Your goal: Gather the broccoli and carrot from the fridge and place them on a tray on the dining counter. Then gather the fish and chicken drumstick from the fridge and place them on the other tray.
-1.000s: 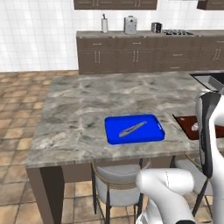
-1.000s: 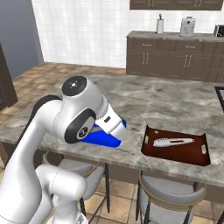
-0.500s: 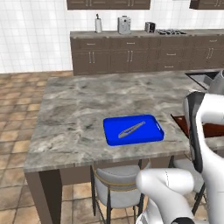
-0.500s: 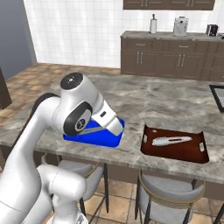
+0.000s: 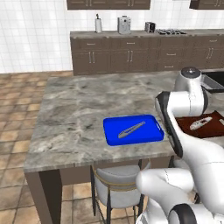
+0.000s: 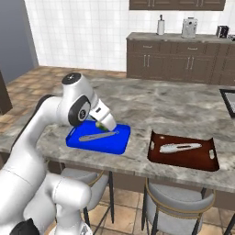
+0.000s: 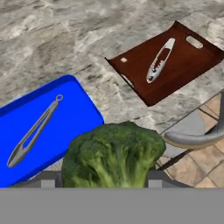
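A green broccoli point(image 7: 113, 153) fills the lower middle of the hand view, and my gripper point(image 7: 105, 177) is shut on it at the stem. From the right base view the gripper point(image 6: 103, 123) hangs just over the far edge of the blue tray point(image 6: 114, 142), with a bit of broccoli point(image 6: 99, 124) showing under the hand. The blue tray point(image 5: 151, 133) point(image 7: 74, 109) lies near the dining counter's front edge and holds grey tongs point(image 7: 35, 131). A brown tray point(image 6: 183, 156) point(image 7: 188, 65) lies to its right with a light utensil point(image 6: 180, 148) in it.
The marble dining counter point(image 5: 78, 113) stretches wide to the left and behind the trays. Stools point(image 6: 179, 202) stand under its front edge. Dark cabinets with small appliances point(image 5: 124, 25) line the back wall. My own arm point(image 5: 188, 92) rises between the trays in the left base view.
The whole picture has shifted, so the base has turned slightly to the right. The arm has swung a little toward the blue tray's far edge, still holding the broccoli.
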